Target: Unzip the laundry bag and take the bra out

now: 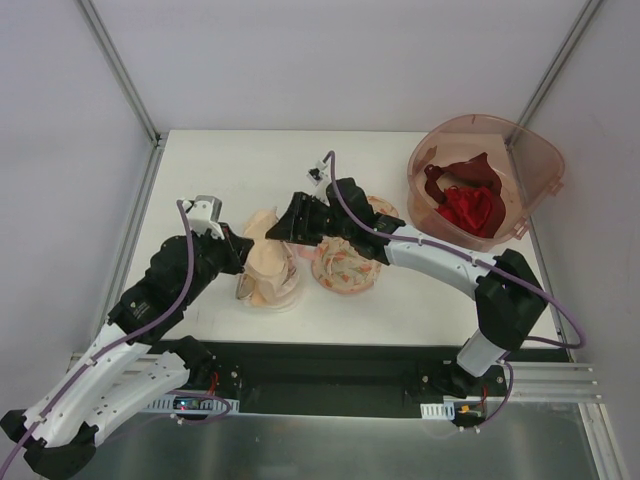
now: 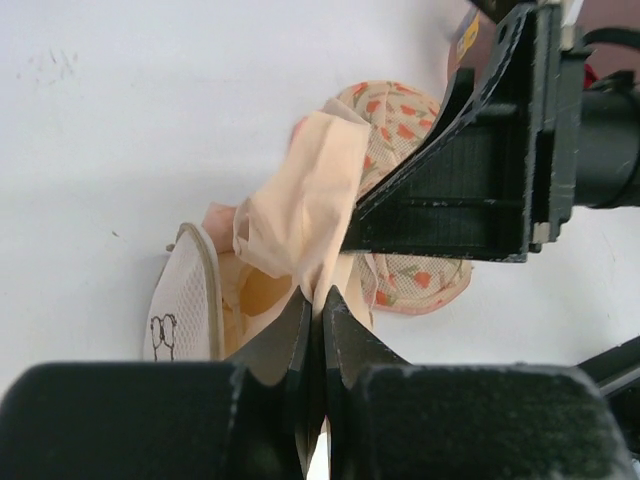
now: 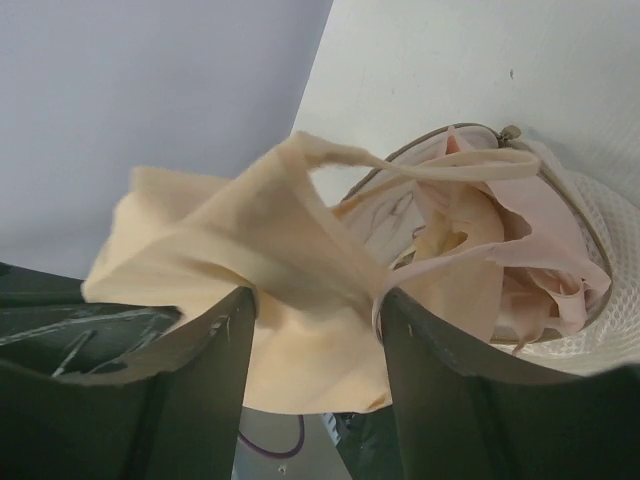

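The laundry bag (image 1: 272,287) lies open on the white table, its mesh wall on the left of the left wrist view (image 2: 185,300) and its zip rim in the right wrist view (image 3: 590,340). The pale peach bra (image 1: 262,228) hangs partly out of it. My right gripper (image 1: 282,228) is opening around a bunch of the bra (image 3: 280,260) above the bag. My left gripper (image 1: 243,270) is shut at the bag's left edge, its tips (image 2: 320,295) meeting where peach cloth (image 2: 300,200) runs up to the right gripper (image 2: 470,190).
A floral orange-patterned bra (image 1: 345,265) lies just right of the bag and under my right arm, and also shows in the left wrist view (image 2: 410,275). A pink plastic basin (image 1: 540,170) at the back right holds a dark red bra (image 1: 470,205).
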Available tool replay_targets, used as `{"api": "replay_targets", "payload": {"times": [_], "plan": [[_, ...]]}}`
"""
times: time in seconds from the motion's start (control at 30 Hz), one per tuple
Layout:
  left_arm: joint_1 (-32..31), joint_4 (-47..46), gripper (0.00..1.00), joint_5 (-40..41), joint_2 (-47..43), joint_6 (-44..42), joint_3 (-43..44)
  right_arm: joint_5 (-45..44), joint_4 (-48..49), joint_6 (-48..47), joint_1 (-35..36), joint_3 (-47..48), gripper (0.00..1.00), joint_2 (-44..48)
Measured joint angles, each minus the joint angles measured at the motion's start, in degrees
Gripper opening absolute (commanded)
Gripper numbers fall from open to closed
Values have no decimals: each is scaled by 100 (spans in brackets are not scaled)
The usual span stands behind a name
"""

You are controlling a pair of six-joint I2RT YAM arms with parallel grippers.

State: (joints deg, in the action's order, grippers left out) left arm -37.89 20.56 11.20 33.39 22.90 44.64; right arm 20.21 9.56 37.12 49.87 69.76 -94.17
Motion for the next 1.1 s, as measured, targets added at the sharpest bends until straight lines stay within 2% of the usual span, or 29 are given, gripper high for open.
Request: {"api": "replay_targets", "payload": {"times": [0.07, 0.13, 0.23, 0.27, 0.33, 0.4, 0.67, 0.9, 0.97, 1.0, 1.03, 1.1], "plan": [[0, 42, 0, 50, -2, -55, 149, 4, 2, -9, 0, 0, 47, -13], [0, 59, 0, 107, -2, -131, 271, 24, 28, -2, 0, 0, 47, -15], [0, 166, 0, 184, -2, -208, 380, 28, 98, 11, 7, 0, 57, -15], [0, 188, 0, 232, -2, -245, 402, 24, 101, 7, 7, 0, 66, -15], [0, 227, 0, 343, -2, -275, 479, 15, 50, -2, 4, 0, 70, -20], [0, 245, 0, 474, -7, -284, 575, 7, 2, -24, -4, 0, 81, -22], [0, 245, 0, 1340, -101, -271, 1043, -157, -442, -385, -7, 9, 82, -20], [0, 120, 0, 1526, -136, -267, 1486, -326, -780, -835, 72, 48, 82, -20], [0, 72, 0, 1528, -127, -269, 1598, -326, -782, -1005, 168, 66, 85, -20], [0, 59, 0, 1528, -120, -269, 1639, -328, -769, -1137, 236, 66, 89, -4], [0, 37, 0, 1528, -109, -271, 1668, -354, -772, -1287, 337, 66, 99, 33], [0, 13, 0, 1517, -68, -273, 1725, -448, -787, -1563, 509, 66, 96, 153]]}}
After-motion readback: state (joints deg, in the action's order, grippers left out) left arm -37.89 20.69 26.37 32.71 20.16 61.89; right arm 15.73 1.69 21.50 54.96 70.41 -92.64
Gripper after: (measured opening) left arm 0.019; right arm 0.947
